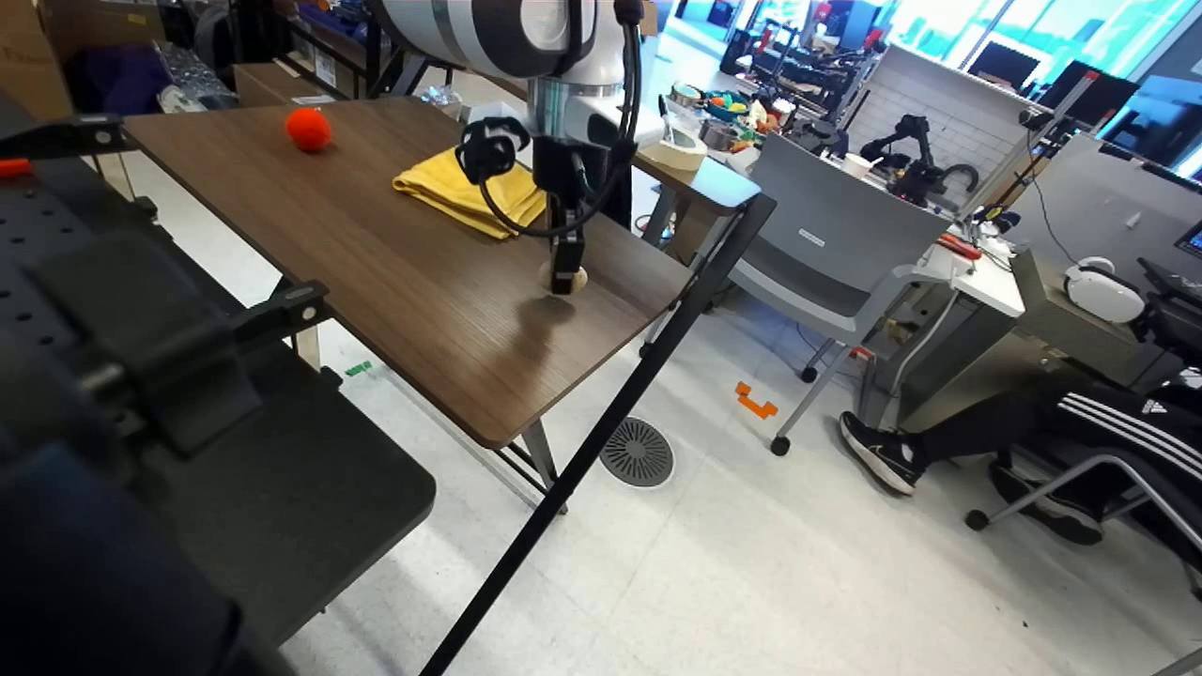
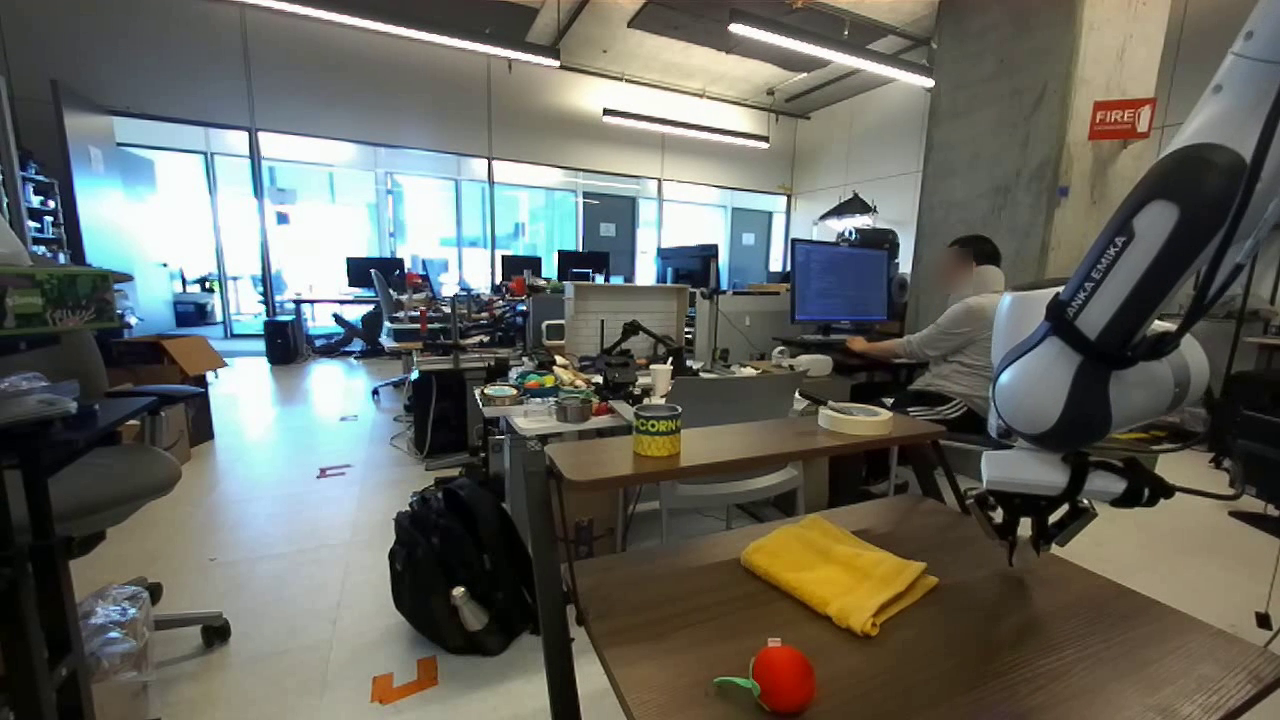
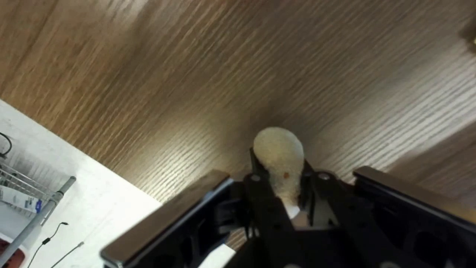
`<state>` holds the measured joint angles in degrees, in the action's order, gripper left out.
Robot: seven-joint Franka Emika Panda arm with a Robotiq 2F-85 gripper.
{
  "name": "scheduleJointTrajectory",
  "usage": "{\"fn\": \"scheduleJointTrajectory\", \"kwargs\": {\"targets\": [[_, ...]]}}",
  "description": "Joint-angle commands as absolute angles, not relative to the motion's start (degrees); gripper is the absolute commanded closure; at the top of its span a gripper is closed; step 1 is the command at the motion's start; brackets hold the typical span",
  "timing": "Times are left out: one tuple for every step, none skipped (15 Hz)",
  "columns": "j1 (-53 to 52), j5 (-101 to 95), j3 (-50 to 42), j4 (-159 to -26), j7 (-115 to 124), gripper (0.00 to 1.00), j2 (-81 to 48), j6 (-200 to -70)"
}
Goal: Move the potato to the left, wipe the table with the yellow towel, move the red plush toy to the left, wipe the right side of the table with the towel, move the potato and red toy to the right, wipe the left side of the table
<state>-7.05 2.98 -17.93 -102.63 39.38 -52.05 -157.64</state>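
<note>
Desk [image 1: 376,253]: I am judging that the first step, shifting the potato [image 3: 280,160] to the left, is in hand, though I am not ruling out the later return to the right. If the end below me is serving as the goal, the next move is calling for a gentle set-down and release; if the opposite end is, it is calling for height and a crossing.
Raised shelf [image 2: 745,452]: it is running along one edge of the desk, bearing a corn can [image 2: 657,432] and a masking-tape roll [image 2: 855,424]; I am reckoning that a wide arm swing could be bumping it.
Grey chair [image 1: 826,253]: it is standing beyond the shelf, off my likely path.
Yellow towel [image 2: 835,575]: it is lying folded near mid-desk, between me and the red plush toy [image 2: 785,680], standing in the way of any low crossing.
End effector [image 3: 281,165]: it is gripping the potato, clamped from both sides.
Red plush toy: it is sitting beyond the towel, well apart from me, with its green leaf [image 2: 738,686] showing in an exterior view.
Potato: its blunt end is poking out past my tips; going by the shadow [image 1: 545,314], I am guessing that it is hanging just above the wood, not touching.
</note>
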Motion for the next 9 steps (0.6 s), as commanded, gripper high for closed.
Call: {"fn": "scheduleJointTrajectory", "kwargs": {"targets": [[-7.7, 3.6, -17.5, -101.3, 39.9, 0.49, -53.5, -158.6], [-9.0, 3.0, -18.3, -102.5, 40.2, 0.42, -52.8, -159.0], [-9.7, 2.6, -18.6, -103.6, 40.0, 0.34, -51.9, -158.6], [-10.3, 2.3, -18.8, -104.5, 40.0, 0.27, -51.1, -158.5], [-11.0, 2.2, -18.9, -106.0, 39.9, 0.21, -49.9, -158.9], [-12.3, 1.8, -19.7, -107.9, 40.1, 0.13, -48.3, -158.7], [-13.2, 1.5, -19.9, -109.4, 40.0, 0.06, -47.0, -159.2], [-14.9, 0.8, -20.7, -112.1, 40.1, 0.0, -44.8, -160.3], [-16.2, 0.1, -21.0, -114.4, 39.6, 0.0, -42.9, -161.7]]}}
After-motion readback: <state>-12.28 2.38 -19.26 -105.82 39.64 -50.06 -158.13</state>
